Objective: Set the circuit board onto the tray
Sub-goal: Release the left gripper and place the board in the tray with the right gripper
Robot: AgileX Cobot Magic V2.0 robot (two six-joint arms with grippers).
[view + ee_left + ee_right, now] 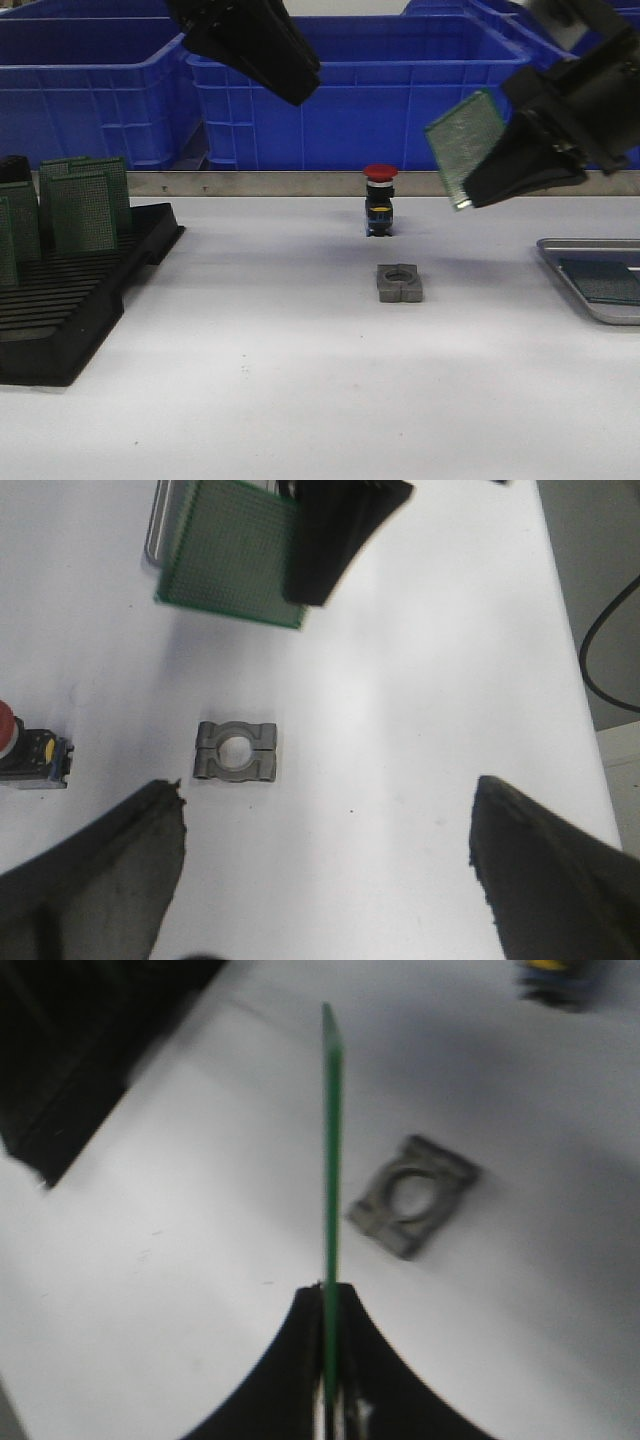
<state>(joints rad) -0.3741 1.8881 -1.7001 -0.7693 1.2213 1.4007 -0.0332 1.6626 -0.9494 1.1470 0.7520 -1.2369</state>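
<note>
Circuit board [466, 147] — a green perforated one — is up in the air on the right side of the scene, pinched by one edge in the right gripper [478, 190], whose jaws are clenched on it; the right wrist view shows the board edge-on between the two pads. It hangs tilted, well above the bench [280, 360] and left of the tray [592, 298], not over it as far as the front view shows. So the pickup looks done and the carry is partway; the lowering and release are still to come.

The tray sits at the far right edge of the bench, and a dark green board already seems to lie flat in it. More boards stand upright in the black slotted rack [70, 300] at the left. The left gripper [320, 870] hovers high over the middle of the bench with its jaws spread wide and nothing between them — below it lie a small grey clamp block [400, 283] and, farther back, a red-capped push button [380, 200].
</note>
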